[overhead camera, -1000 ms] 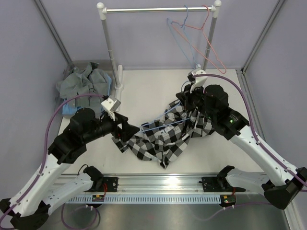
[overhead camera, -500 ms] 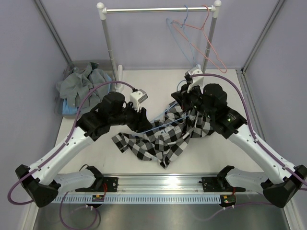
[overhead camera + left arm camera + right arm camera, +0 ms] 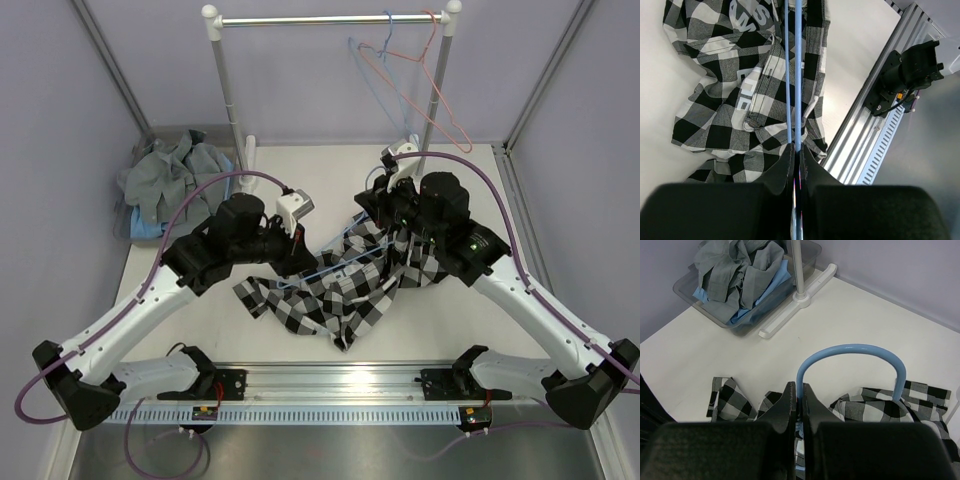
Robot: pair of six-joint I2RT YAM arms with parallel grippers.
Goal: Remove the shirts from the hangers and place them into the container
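1. Table (image 3: pixel 300 175): only the top view gives you its whole white top.
2. Rack (image 3: pixel 300 19): it stands at the far edge. You see the bar from above, and the right wrist view shows only the post and foot.
3. Checked shirt (image 3: pixel 340 300): it lies crumpled on the table between the arms, outside the container. The left wrist view adds pale lettering on the cloth.
4. Container (image 3: pixel 687 292): it sits in the far left corner beside the rack foot, holding the grey shirt (image 3: pixel 725 265) over the light blue shirt (image 3: pixel 775 282).
5. Pink-red hanger (image 3: pixel 425 90) and spare blue hanger (image 3: pixel 375 80): both hang bare at the bar's right end and appear only in the top view.
6. Blue wire hanger (image 3: pixel 797 75): it is held above the checked shirt. Its hook shows in the right wrist view and the top view.
7. Left gripper (image 3: pixel 796 150): its jaws are pinched tight on the hanger's wire.
8. Right gripper (image 3: pixel 796 387): its jaws are clamped on the hook's stem.
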